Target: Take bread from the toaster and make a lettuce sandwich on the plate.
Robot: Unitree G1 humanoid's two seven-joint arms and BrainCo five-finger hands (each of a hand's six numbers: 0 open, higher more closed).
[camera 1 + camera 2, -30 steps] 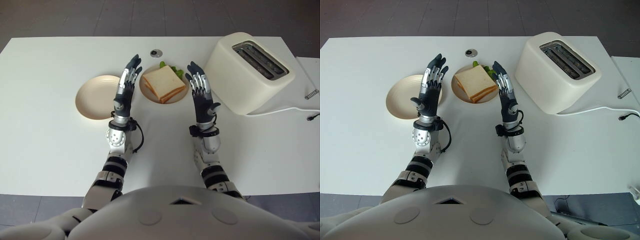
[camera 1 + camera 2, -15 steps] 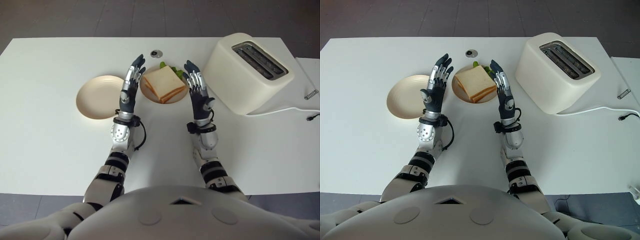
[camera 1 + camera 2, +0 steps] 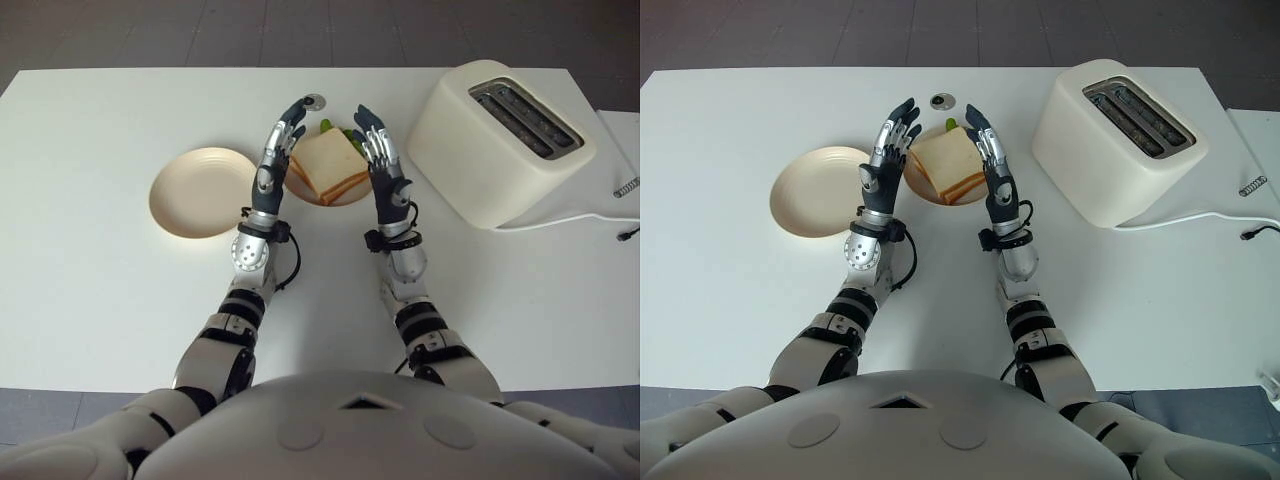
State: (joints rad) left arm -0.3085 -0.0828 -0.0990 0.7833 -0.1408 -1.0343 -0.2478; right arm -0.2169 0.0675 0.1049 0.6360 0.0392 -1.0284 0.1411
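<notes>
One white-bread sandwich with green lettuce (image 3: 326,163), stacked on the small tan round plate (image 3: 342,199). Our left hand (image 3: 269,172) and right hand (image 3: 386,178): open, empty, flanking it. To square the stack, we judge both palms should close inward evenly and gently.

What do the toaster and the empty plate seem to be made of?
Toaster: probably moulded plastic, cream and matte, judging by its rounded corners and dull highlights; the slot rims look darker, perhaps metal. Empty plate: beige, smooth, even surface; ceramic or melamine, the look leaves it open.
</notes>
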